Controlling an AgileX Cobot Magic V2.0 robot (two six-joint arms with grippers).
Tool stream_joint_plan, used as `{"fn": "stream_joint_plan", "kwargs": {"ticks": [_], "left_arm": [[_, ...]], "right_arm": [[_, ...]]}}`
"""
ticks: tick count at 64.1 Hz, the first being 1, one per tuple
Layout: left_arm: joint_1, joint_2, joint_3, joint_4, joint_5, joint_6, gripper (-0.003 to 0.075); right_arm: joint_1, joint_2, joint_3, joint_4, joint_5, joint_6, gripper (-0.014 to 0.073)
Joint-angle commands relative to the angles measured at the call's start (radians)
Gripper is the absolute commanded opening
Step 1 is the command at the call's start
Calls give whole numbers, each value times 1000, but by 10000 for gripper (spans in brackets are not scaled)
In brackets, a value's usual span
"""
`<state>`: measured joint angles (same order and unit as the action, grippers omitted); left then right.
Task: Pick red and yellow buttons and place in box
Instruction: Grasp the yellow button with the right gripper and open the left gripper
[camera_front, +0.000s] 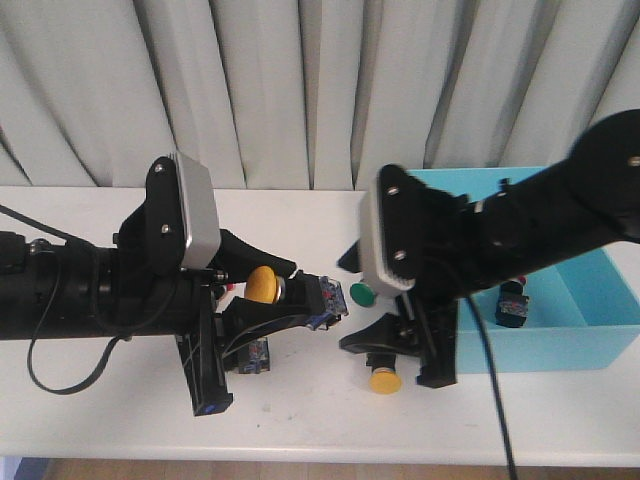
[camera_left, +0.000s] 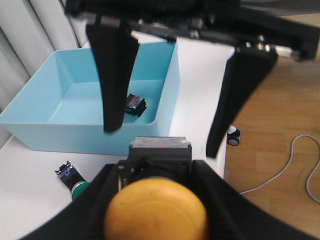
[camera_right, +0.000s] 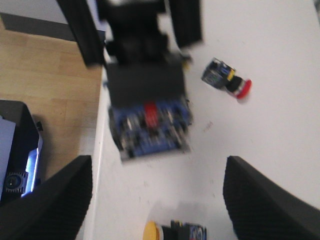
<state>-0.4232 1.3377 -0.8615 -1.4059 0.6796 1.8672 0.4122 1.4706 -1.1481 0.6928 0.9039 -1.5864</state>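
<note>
My left gripper is shut on a yellow button and holds it above the table; in the left wrist view its yellow cap fills the space between the fingers. My right gripper is open, well above a second yellow button lying on the table, which shows at the edge of the right wrist view between the open fingers. A red button lies on the table. The turquoise box stands at the right and holds one button.
A green-capped switch lies between the two grippers, also in the left wrist view. Another switch body lies under the left arm. The two arms are close together mid-table. The table's front edge is near.
</note>
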Motion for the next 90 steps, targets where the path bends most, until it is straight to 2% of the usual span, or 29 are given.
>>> {"fn": "stream_joint_plan", "kwargs": {"ticks": [1,16,44,68,84,90], "left_arm": [[-5,-22,-27,-64,20,0,202],[-5,-22,-27,-64,20,0,202],[-5,-22,-27,-64,20,0,202],[-5,-22,-27,-64,20,0,202],[-5,-22,-27,-64,20,0,205],[-5,-22,-27,-64,20,-2,241]], "right_arm": [[41,-6,-55,16,-21,-5,519],[69,3,-71,19,-42,-5,516],[69,3,-71,71,-44,-8,429],[69,3,-71,70,-43,-10,245],[69,3,-71,70,-43,-10,244],[69,3,-71,70,-43,-9,246]]}}
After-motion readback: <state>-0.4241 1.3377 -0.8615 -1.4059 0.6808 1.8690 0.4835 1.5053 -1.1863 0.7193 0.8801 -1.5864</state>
